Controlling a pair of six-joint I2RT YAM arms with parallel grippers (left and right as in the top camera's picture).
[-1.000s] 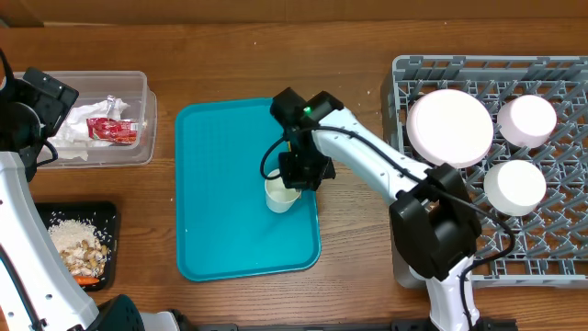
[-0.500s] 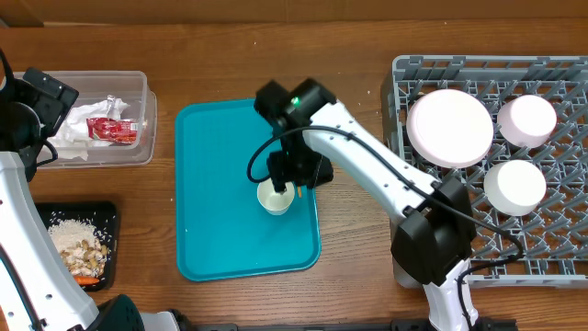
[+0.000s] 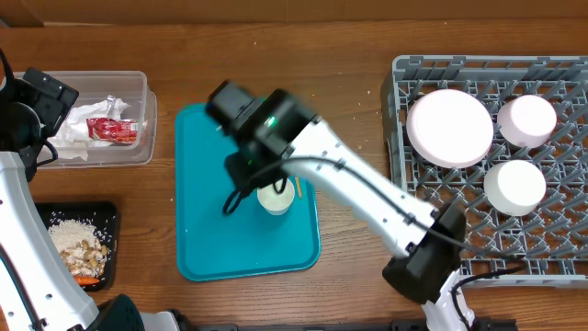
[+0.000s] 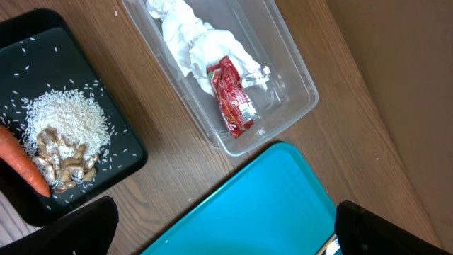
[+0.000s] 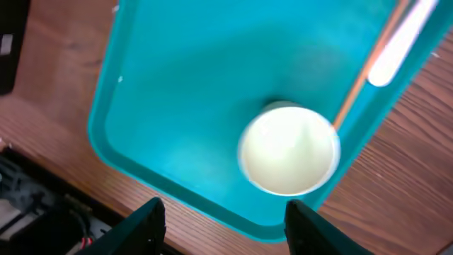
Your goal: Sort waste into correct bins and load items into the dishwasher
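Overhead. The right arm (image 3: 340,175) reaches over the teal tray (image 3: 211,184), and its wrist hides the fingers. A white cup (image 3: 276,198) stands on the tray, with the fork (image 3: 296,188) just beside it. The grey rack (image 3: 551,248) on the right holds the pink plate (image 3: 449,128) and two bowls (image 3: 526,120) (image 3: 514,187). The clear box (image 3: 138,87) sits upper left on the worktop (image 3: 358,55), the black tray (image 3: 108,221) lower left.

Left wrist. The left hand (image 4: 233,234) is released, fingers spread wide and empty high above the clear box's left end. Napkins (image 4: 184,28) and the red wrapper (image 4: 232,99) lie in the clear box. Rice (image 4: 67,117) and the carrot piece (image 4: 21,159) lie on the black tray.

Right wrist. The right hand (image 5: 230,234) is released, its fingers apart with nothing between them. The cup stands upright and free on the tray, clear of both fingers. The fork is blurred, along the tray's edge.
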